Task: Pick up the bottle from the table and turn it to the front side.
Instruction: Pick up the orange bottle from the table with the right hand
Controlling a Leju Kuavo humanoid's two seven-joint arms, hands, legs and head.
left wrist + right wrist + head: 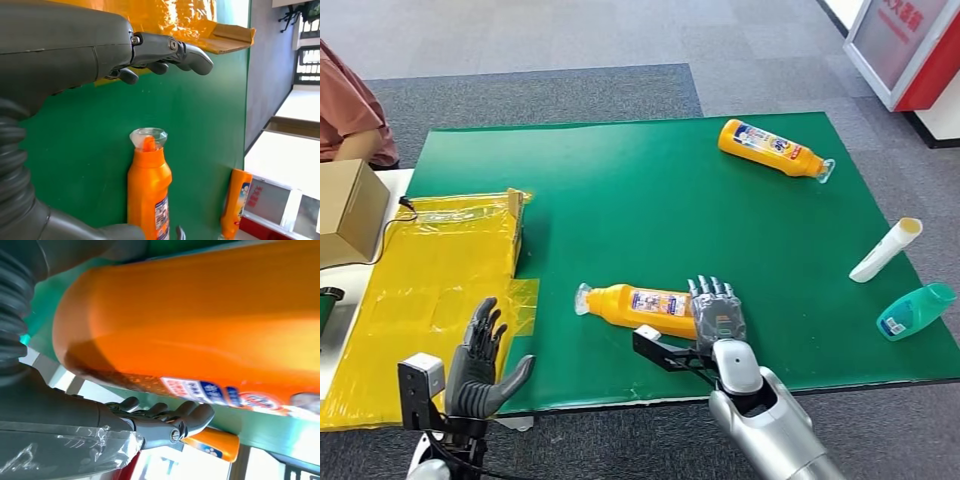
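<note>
Your right hand [718, 312] is down on the green mat [637, 190], sitting at the base end of the near orange bottle [641, 304]. From the head view its fingers point away from you over the bottle's bottom end, and the right wrist view has the orange body [196, 315] right up against the hand with the fingers [177, 415] stretched out fairly straight on one side of it. So it's touching or nearly touching, but I honestly can't tell if it's actually got a grip — the bottle lies flat on the mat either way.

Your left hand [480, 365] is off by the mat's near left corner, holding nothing, fingers spread and thumb out to the side. In the left wrist view those fingers [166, 50] hang in the air above the mat, well apart from the bottle [149, 185].

The bottle itself lies on its side, long axis running left to right across the mat, clear cap [582, 298] pointing to your left and the base at your right hand. The label [657, 301] faces up.

There's a second orange bottle [771, 148] at the far right of the mat — also on its side, cap pointing right.
</note>
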